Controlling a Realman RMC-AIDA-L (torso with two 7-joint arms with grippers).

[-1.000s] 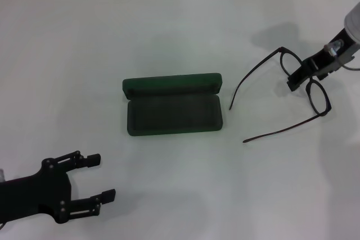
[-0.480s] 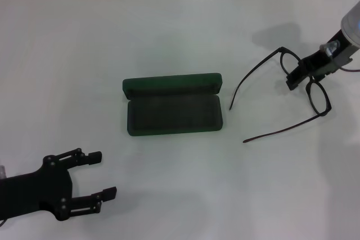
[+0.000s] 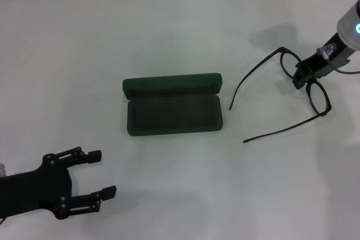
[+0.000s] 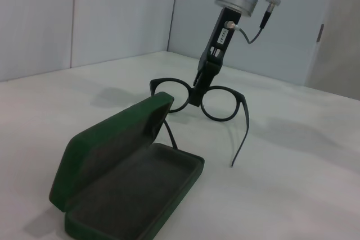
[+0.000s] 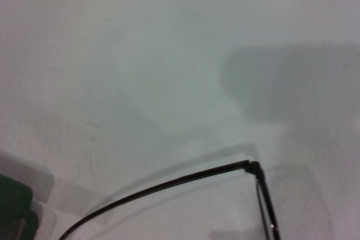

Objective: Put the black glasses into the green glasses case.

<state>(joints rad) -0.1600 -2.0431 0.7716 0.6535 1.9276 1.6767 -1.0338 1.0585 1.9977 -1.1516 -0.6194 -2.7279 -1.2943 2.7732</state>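
Observation:
The green glasses case [image 3: 173, 113] lies open in the middle of the white table, lid folded back, grey lining up; it also shows in the left wrist view [image 4: 129, 178]. The black glasses [image 3: 318, 96] stand on the table to its right, temple arms spread towards the case. My right gripper [image 3: 298, 81] comes down from the right onto the bridge between the lenses and is closing on it [image 4: 199, 91]. The right wrist view shows one temple arm [image 5: 185, 179] and a corner of the case [image 5: 11, 198]. My left gripper [image 3: 103, 172] is open and empty at the front left.
The white table [image 3: 180, 26] has bare surface around the case and between it and the glasses. A pale wall [image 4: 112, 15] rises behind the far edge.
My right gripper has stayed at the bridge. The glasses and the case have stayed put. The left arm has stayed put.

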